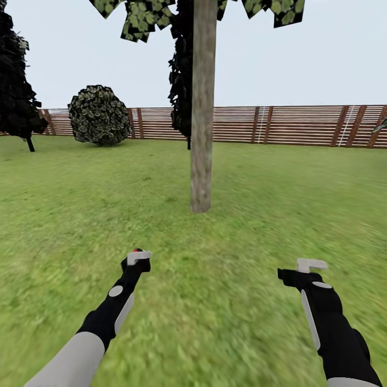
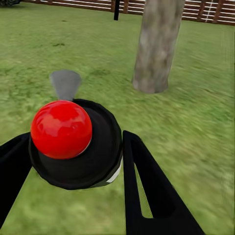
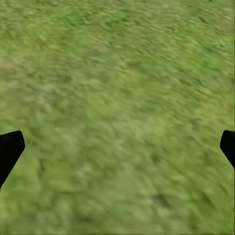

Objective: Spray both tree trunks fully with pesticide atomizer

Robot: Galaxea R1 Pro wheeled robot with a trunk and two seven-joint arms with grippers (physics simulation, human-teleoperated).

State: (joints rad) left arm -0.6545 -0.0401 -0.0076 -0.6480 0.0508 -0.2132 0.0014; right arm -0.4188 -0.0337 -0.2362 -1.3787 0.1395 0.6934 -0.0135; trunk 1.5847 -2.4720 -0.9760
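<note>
My left gripper (image 1: 137, 257) is shut on the pesticide atomizer (image 2: 73, 147), a small black round body with a red ball on top and a grey nozzle. Its two black fingers (image 2: 147, 191) press against its sides. In the head view only a red speck of the atomizer (image 1: 139, 250) shows above the gripper. One tree trunk (image 1: 202, 134), thick and grey-brown, rises from the grass straight ahead, and the same trunk (image 2: 155, 44) stands beyond the atomizer. My right gripper (image 1: 304, 270) hangs open over bare grass (image 3: 117, 98), fingertips wide apart.
Green lawn (image 1: 242, 215) spreads all around. A brown slatted fence (image 1: 295, 124) closes the back. A round bush (image 1: 99, 115) stands back left, a dark tree (image 1: 16, 86) at the far left, and a near-black cypress (image 1: 181, 75) behind the trunk.
</note>
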